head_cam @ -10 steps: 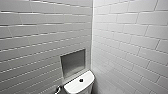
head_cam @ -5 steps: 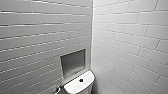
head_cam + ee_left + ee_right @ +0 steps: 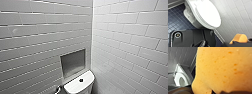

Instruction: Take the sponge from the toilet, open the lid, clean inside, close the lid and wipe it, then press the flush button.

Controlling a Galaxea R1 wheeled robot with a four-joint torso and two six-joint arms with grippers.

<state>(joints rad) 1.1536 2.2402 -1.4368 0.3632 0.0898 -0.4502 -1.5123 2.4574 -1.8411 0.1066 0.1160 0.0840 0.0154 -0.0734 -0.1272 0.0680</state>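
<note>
Sponge (image 3: 223, 68): bright orange, pored foam, riding up off the toilet in the R claw. It's looming close against the R wrist cam. In the L wrist view it's showing as an orange lump by the white wall tiles (image 3: 238, 15), well apart from the bowl.
R claw (image 3: 243, 44): seemingly clamping the sponge from below, w/ its dark body showing just under the foam.
L claw (image 3: 203, 44): hanging above the toilet's front. Can't tell if wide or narrow.
Handling: prob. very light & soft, squashing under pressure & springing back. Not fragile, but likely getting heavier & slicker once wet.
Hold: best taking it across the middle, leaving plenty of foam sticking out, so foam and not the claw is meeting the ceramic.
Toilet (image 3: 191, 16): white, glossy, standing on dark blue floor tiles (image 3: 175, 18) next to the wall.
Lid (image 3: 208, 13): lying shut over the bowl. Looking smooth, stiff & prob. slick, w/ the front rim seeming the spot for lifting.
Flush btn (image 3: 81, 80): small, dark, round, sitting mid tank top (image 3: 73, 87).
</note>
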